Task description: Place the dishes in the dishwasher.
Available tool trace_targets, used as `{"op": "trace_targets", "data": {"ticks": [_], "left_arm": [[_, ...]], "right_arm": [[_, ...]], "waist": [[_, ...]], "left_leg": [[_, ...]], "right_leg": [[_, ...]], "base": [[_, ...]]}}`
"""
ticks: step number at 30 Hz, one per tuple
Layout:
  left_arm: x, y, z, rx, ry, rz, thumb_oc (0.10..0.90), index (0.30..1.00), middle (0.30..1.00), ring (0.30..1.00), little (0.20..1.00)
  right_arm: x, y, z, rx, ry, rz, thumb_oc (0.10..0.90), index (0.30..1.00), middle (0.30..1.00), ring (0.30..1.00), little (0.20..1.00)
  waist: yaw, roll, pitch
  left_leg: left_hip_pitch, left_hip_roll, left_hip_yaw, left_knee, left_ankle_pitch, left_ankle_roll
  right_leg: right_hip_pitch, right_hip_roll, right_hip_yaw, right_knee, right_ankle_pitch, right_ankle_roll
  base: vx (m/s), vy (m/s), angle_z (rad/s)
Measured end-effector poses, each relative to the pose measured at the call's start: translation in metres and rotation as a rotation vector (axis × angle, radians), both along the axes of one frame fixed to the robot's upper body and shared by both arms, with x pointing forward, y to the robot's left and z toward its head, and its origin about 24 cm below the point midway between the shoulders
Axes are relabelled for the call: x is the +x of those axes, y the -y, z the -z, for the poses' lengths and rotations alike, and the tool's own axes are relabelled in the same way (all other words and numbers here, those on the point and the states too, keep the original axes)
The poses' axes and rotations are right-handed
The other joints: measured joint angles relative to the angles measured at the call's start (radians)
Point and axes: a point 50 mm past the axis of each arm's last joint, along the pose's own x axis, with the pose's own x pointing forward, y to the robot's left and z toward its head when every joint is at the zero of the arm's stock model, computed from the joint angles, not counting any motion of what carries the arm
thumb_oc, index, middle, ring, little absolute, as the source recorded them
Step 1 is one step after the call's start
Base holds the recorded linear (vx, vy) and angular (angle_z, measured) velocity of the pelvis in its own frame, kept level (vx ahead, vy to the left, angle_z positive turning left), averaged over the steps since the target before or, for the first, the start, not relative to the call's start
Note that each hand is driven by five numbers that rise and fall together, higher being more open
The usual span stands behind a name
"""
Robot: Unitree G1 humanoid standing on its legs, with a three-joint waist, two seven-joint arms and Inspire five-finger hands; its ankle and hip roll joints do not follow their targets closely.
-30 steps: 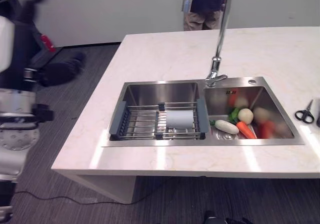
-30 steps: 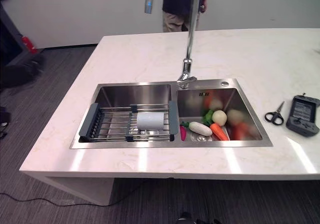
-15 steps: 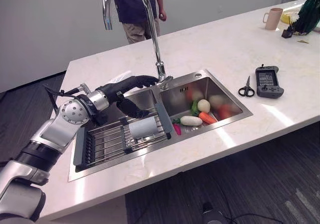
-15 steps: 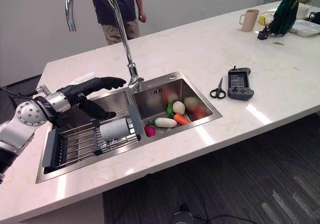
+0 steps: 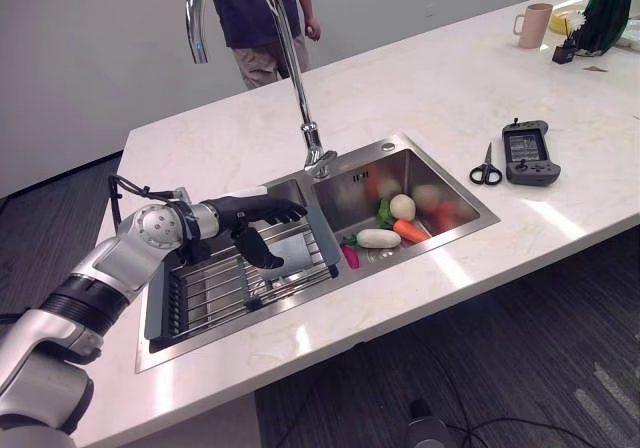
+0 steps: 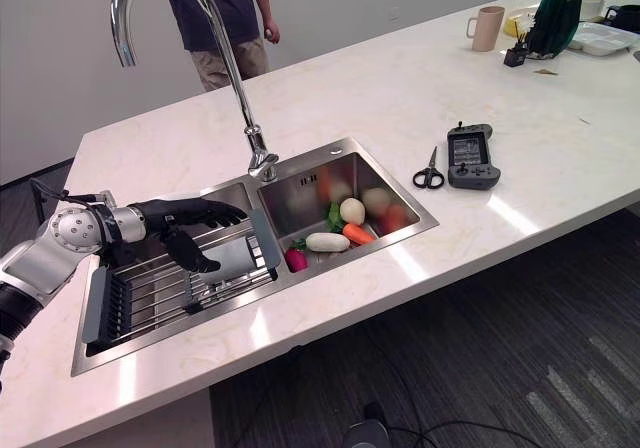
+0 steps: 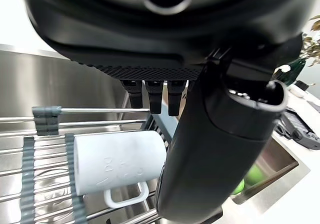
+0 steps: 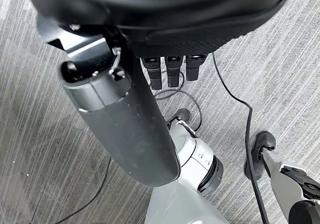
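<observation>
Hovering left hand [image 5: 250, 218] at centre-left, fingers [image 7: 152, 95] straight and spread, holding nothing, white mug [image 7: 119, 162] on its side on the wire rack [image 5: 215, 286] in the sink's [image 5: 440, 230] left basin, apparently just below the thumb, right hand [image 8: 125, 119] extended over floor, empty.

White mug [image 7: 117, 161] sideways on rack [image 7: 45, 156]

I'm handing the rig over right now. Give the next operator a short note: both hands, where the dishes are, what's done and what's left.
Left hand: open, fingers straight, poised over the white mug, not gripping it.
Right hand: open, hanging at the robot's side above the floor, idle.
The mug lies on its side on the wire rack in the sink's left basin.
Done: nothing picked up.
Left: grasp the mug and place it; no dishwasher can be seen from here.
</observation>
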Motion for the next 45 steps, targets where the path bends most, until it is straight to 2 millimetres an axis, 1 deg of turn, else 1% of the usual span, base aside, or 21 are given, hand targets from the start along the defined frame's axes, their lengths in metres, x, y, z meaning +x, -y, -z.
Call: {"op": "trace_targets", "data": {"ticks": [4, 6, 10, 14, 18, 20, 21, 24, 25, 29, 33, 37, 40, 45], "left_arm": [[0.000, -0.001, 0.001, 0.021, 0.002, -0.004, 0.800, 0.900, 0.900, 0.900, 0.900], [0.000, -0.002, 0.001, 0.047, 0.008, -0.004, 0.800, 0.900, 0.900, 0.900, 0.900], [0.000, -0.003, 0.002, 0.151, 0.040, 0.022, 0.800, 0.900, 0.900, 0.900, 0.900], [0.001, -0.005, 0.003, 0.201, 0.065, 0.028, 0.800, 0.900, 0.900, 0.900, 0.900], [0.003, -0.009, 0.002, 0.235, 0.133, -0.013, 0.800, 0.900, 0.900, 0.900, 0.900], [0.004, -0.017, 0.003, 0.251, 0.196, -0.074, 0.800, 0.900, 0.900, 0.900, 0.900], [0.004, -0.021, 0.004, 0.249, 0.201, -0.093, 0.800, 0.900, 0.900, 0.900, 0.900], [0.000, -0.032, 0.010, 0.247, 0.227, -0.141, 0.800, 0.900, 0.900, 0.900, 0.900], [-0.002, -0.034, 0.015, 0.275, 0.234, -0.149, 0.800, 0.900, 0.900, 0.900, 0.900], [-0.007, -0.038, 0.026, 0.278, 0.226, -0.166, 0.800, 0.900, 0.900, 0.900, 0.900], [-0.008, -0.037, 0.032, 0.280, 0.221, -0.176, 0.800, 0.900, 0.900, 0.900, 0.900], [-0.006, -0.030, 0.035, 0.254, 0.220, -0.175, 0.800, 0.900, 0.900, 0.900, 0.900], [-0.005, -0.032, 0.030, 0.229, 0.230, -0.201, 0.800, 0.900, 0.900, 0.900, 0.900], [-0.005, -0.024, 0.026, 0.216, 0.245, -0.179, 0.800, 0.900, 0.900, 0.900, 0.900]], "right_arm": [[0.002, 0.000, 0.000, -0.004, 0.011, -0.003, 0.800, 0.900, 0.900, 0.900, 0.900], [0.003, 0.000, 0.000, -0.005, 0.014, -0.004, 0.800, 0.900, 0.900, 0.900, 0.900], [0.011, 0.002, -0.002, -0.012, 0.045, -0.016, 0.800, 0.900, 0.900, 0.900, 0.900], [0.011, 0.005, -0.004, -0.021, 0.046, -0.018, 0.800, 0.900, 0.900, 0.900, 0.900], [0.011, 0.005, -0.004, -0.022, 0.044, -0.019, 0.800, 0.900, 0.900, 0.900, 0.900], [0.010, 0.006, -0.004, -0.023, 0.045, -0.017, 0.800, 0.900, 0.900, 0.900, 0.900], [0.011, 0.006, -0.004, -0.023, 0.045, -0.016, 0.800, 0.900, 0.900, 0.900, 0.900], [0.012, 0.006, -0.004, -0.025, 0.055, -0.023, 0.800, 0.900, 0.900, 0.900, 0.900], [0.012, 0.007, -0.005, -0.028, 0.062, -0.018, 0.800, 0.900, 0.900, 0.900, 0.900], [0.015, 0.007, -0.006, -0.030, 0.074, -0.019, 0.800, 0.900, 0.900, 0.900, 0.900], [0.015, 0.007, -0.006, -0.030, 0.077, -0.021, 0.800, 0.900, 0.900, 0.900, 0.900], [0.018, 0.008, -0.007, -0.036, 0.097, -0.033, 0.800, 0.900, 0.900, 0.900, 0.900], [0.019, 0.008, -0.008, -0.040, 0.096, -0.050, 0.800, 0.900, 0.900, 0.900, 0.900], [0.021, 0.009, -0.008, -0.045, 0.101, -0.052, 0.800, 0.900, 0.900, 0.900, 0.900]], "waist": [[0.000, 0.007, 0.010], [0.000, 0.007, 0.015], [-0.002, 0.009, 0.036], [-0.001, 0.012, 0.050], [-0.002, 0.012, 0.056], [-0.003, 0.011, 0.056], [-0.003, 0.010, 0.057], [-0.007, 0.006, 0.060], [-0.005, 0.001, 0.063], [-0.005, -0.005, 0.067], [-0.008, -0.005, 0.069], [-0.008, 0.005, 0.084], [-0.009, 0.010, 0.089], [-0.015, 0.013, 0.103]], "left_leg": [[-0.001, -0.005, 0.001, -0.002, -0.002, 0.003], [-0.001, -0.006, 0.001, -0.002, -0.007, -0.004], [-0.003, -0.006, 0.001, -0.001, -0.006, -0.004], [-0.003, -0.007, 0.001, -0.002, -0.006, -0.003], [-0.003, -0.007, 0.003, -0.001, -0.003, 0.004], [-0.002, -0.006, 0.004, -0.002, -0.003, 0.004], [-0.002, -0.006, 0.004, -0.002, -0.003, 0.004], [-0.001, -0.006, 0.004, -0.003, -0.003, 0.003], [-0.001, -0.007, 0.004, -0.003, -0.003, 0.003], [-0.001, -0.008, 0.005, -0.004, -0.003, 0.004], [-0.001, -0.016, 0.009, -0.016, 0.002, 0.008], [0.000, -0.020, 0.018, -0.016, 0.002, 0.009], [0.002, -0.019, 0.022, -0.016, 0.002, 0.009], [0.016, -0.020, 0.025, -0.029, 0.002, 0.008]], "right_leg": [[-0.002, -0.006, 0.000, -0.001, 0.002, 0.004], [-0.002, -0.007, 0.000, -0.001, 0.002, 0.004], [-0.003, -0.007, 0.002, -0.001, 0.002, 0.004], [-0.005, -0.007, 0.001, -0.002, 0.002, 0.005], [-0.005, -0.007, 0.002, -0.001, 0.002, 0.005], [-0.005, -0.006, 0.002, 0.000, 0.000, 0.007], [-0.006, -0.005, 0.002, 0.001, 0.000, 0.007], [-0.011, -0.005, 0.003, 0.004, -0.004, 0.008], [-0.010, -0.006, 0.003, 0.004, -0.004, 0.008], [-0.011, -0.008, 0.003, 0.004, -0.004, 0.009], [-0.019, -0.012, 0.007, 0.004, -0.004, 0.010], [-0.023, -0.012, 0.020, 0.005, -0.003, 0.013], [-0.023, -0.011, 0.022, 0.005, -0.003, 0.015], [-0.010, -0.011, 0.024, 0.003, -0.003, 0.015]], "base": [[0.00, 0.000, 0.00], [0.02, 0.000, 0.00], [0.01, 0.002, 0.00], [0.00, 0.000, 0.00], [0.01, -0.001, 0.00], [0.04, -0.003, -0.02], [0.05, 0.002, -0.02], [0.03, 0.005, 0.00], [0.04, 0.007, 0.00], [0.02, 0.004, 0.00], [0.01, 0.003, -0.01], [0.02, 0.008, -0.06], [0.01, 0.001, -0.04], [0.03, -0.002, -0.02]]}}
